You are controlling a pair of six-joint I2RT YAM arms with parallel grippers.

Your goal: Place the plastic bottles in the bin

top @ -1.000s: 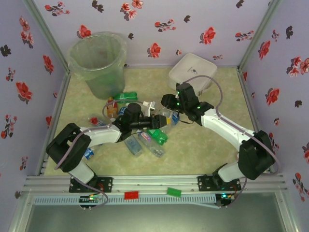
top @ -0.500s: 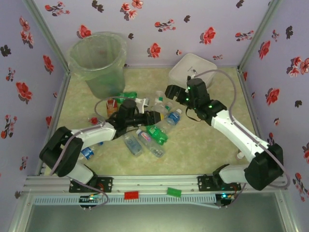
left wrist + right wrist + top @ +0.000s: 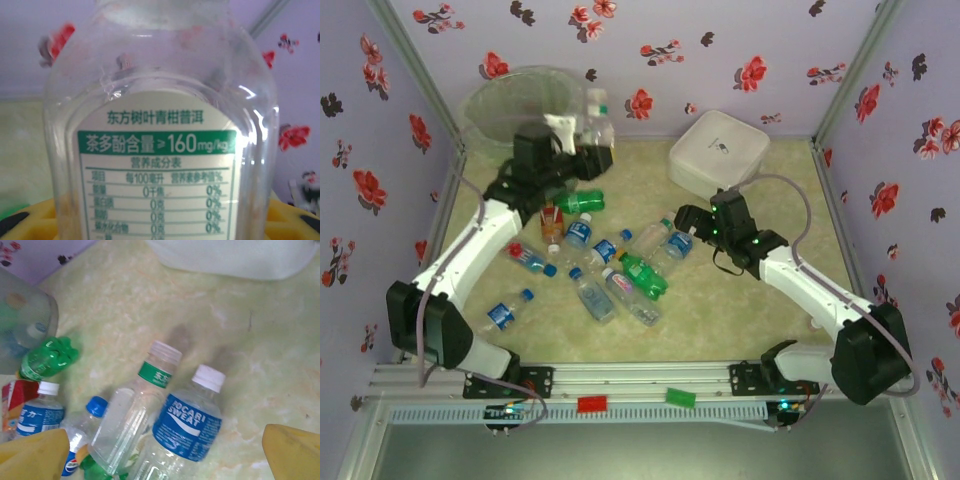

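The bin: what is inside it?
The bin shows its clear bag lining. The left gripper, holding a clear bottle, covers its right part; the bottom is unclear.

The plastic bottles (image 3: 186, 426) are glossy and clear, the table (image 3: 250, 355) matt.

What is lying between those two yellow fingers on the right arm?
Right wrist view: bottles lie on the table between the fingers: a Pocari Sweat bottle, a clear green-banded bottle and a blue-capped Pepsi bottle.

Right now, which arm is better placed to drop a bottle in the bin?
Left. The left gripper holds a bottle by the bin; the right gripper hangs open above loose bottles.
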